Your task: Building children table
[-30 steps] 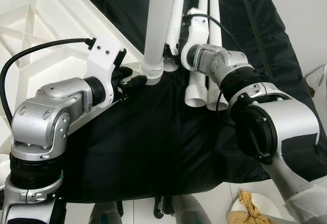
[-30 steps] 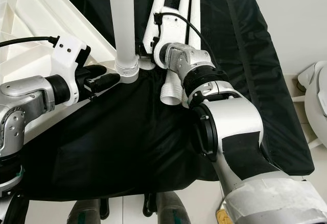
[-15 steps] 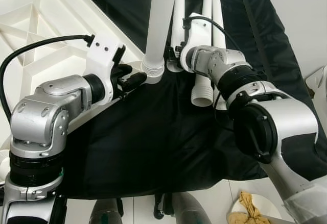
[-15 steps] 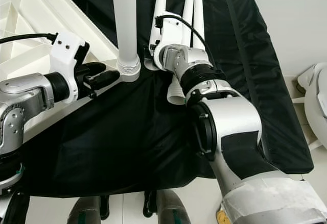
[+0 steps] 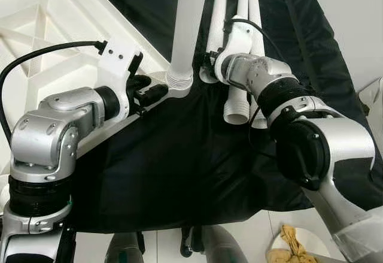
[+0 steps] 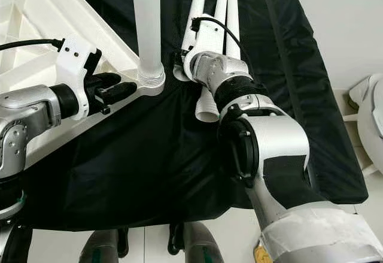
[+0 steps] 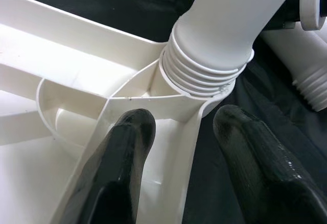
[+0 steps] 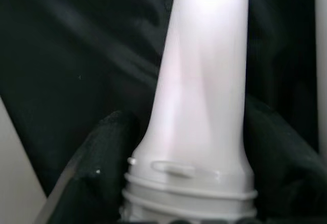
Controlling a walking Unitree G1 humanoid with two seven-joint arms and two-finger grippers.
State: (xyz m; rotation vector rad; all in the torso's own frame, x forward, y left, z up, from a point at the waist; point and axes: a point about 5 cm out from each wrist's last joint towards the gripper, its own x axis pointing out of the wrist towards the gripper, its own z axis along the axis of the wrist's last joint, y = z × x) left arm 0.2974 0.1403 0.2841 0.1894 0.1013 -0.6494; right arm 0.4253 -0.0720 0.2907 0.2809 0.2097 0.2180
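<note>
Black cloth desk — left gripper apart, straddling tabletop corner beside screwed-in leg; right gripper clamped on second leg — may cross-thread if tilted.

Silver arms, black-fingered pincers, black cables

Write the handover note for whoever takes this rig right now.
Left pincer: open, fingers straddling the corner rim of the upturned white tabletop, beside the socket.
Right pincer: shut on a second table leg, held close by the first.
Done: one leg stands in the corner socket, threads partly exposed.
Left: seat it fully if needed, then fit the held leg and the two spare legs lying on the black cloth.
</note>
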